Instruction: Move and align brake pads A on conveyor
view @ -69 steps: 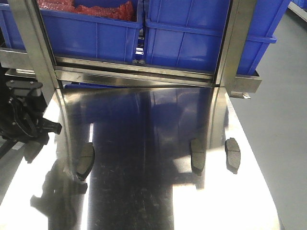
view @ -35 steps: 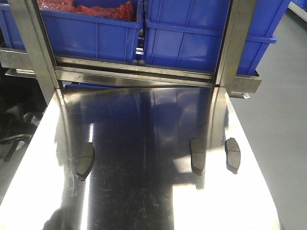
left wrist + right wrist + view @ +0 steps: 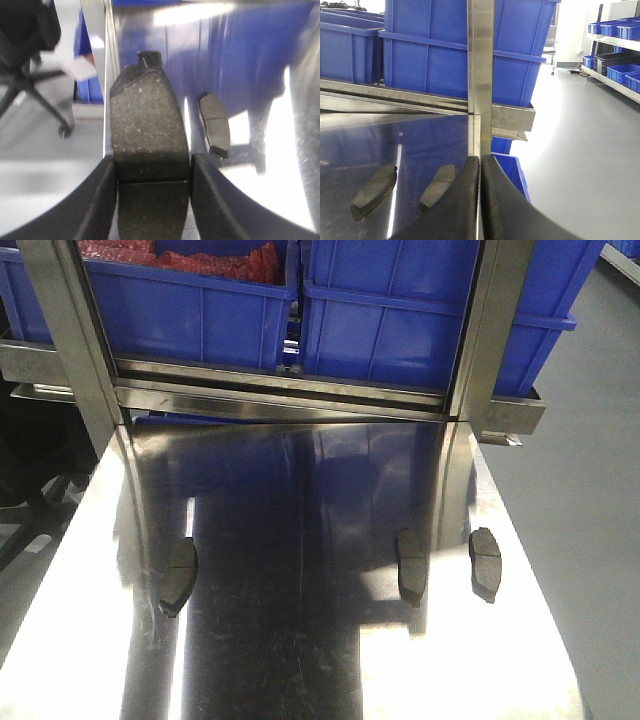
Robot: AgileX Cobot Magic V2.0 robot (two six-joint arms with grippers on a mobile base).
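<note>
Brake pad (image 3: 147, 130) clenched between the fingers of the left gripper (image 3: 152, 172), held above the left edge of the steel table (image 3: 260, 200), with bare floor and an office chair (image 3: 22, 55) beyond. The fingers squeeze the pad's long sides and leave its far end free, a hold that should let it be laid flat and squared against others.

Three more pads lie on the table, each pointing away from the front camera: the left pad (image 3: 180, 575) alone, the middle pad (image 3: 411, 565) and the right pad (image 3: 485, 562) near each other but apart. Neither arm shows in the front view.

The right gripper (image 3: 480, 167) is pressed closed on nothing and is held level well above the table's right side, facing a steel post (image 3: 481, 75) and stacked blue bins (image 3: 440, 45), with two pads just to its left. It looks parked out of the way while the left arm works.

The steel table is the conveyor, so the lifted pad is judged to be in transit toward it, with alignment not yet begun.
</note>
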